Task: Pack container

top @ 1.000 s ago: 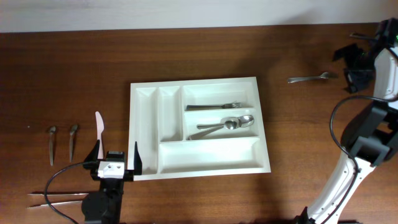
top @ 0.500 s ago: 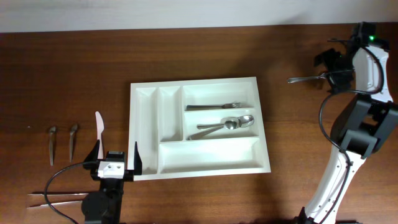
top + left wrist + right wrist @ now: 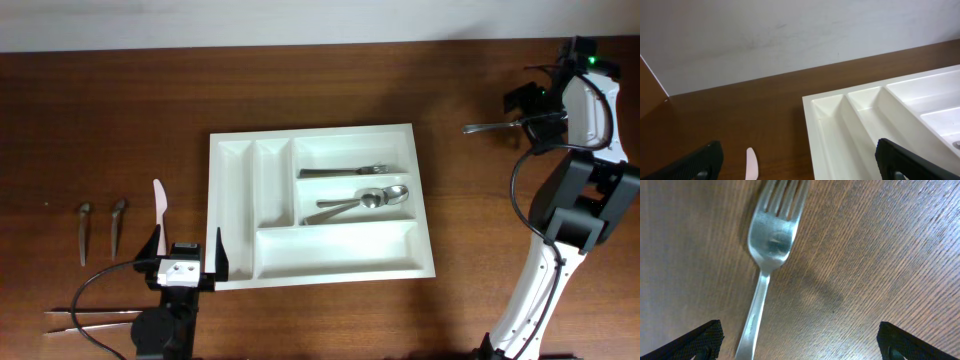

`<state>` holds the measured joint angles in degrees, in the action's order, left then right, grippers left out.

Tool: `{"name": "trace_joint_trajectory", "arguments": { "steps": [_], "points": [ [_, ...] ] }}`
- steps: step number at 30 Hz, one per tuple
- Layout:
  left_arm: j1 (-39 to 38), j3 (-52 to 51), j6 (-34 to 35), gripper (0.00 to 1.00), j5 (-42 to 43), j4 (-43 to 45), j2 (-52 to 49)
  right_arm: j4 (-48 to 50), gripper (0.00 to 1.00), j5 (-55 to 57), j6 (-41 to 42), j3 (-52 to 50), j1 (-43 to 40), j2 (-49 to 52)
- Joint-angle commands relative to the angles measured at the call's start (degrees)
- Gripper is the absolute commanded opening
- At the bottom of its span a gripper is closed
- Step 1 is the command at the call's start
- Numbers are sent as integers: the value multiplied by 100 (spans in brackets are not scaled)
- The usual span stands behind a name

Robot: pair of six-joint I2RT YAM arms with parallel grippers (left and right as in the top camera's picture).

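Found the container (image 3: pixel 335 250) lying flat at mid-table. Caught the left gripper (image 3: pixel 190 240) just off its near-left corner, spread wide and gripping nothing, with the 2 narrow slots ahead and to the right of the fingertips. Spotted the right gripper (image 3: pixel 531 114) well apart from the tray at the far right, also wide open, poised over a loose fork (image 3: pixel 769 235) on bare wood without touching it. Noted 1 packed fork (image 3: pixel 345 171) in the top wide compartment and spoons (image 3: pixel 365 200) in the middle 1.
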<state>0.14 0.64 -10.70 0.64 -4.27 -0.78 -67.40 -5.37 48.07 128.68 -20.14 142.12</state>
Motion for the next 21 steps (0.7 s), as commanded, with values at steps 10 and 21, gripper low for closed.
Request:
{"name": "trace_joint_trajectory", "arguments": {
  "steps": [10, 21],
  "points": [
    [24, -13, 31, 99, 59, -33, 48, 17, 100, 136, 181, 50, -7, 179],
    [24, -13, 33, 99, 59, -35, 48, 621, 39, -828, 166, 101, -7, 177]
  ]
}}
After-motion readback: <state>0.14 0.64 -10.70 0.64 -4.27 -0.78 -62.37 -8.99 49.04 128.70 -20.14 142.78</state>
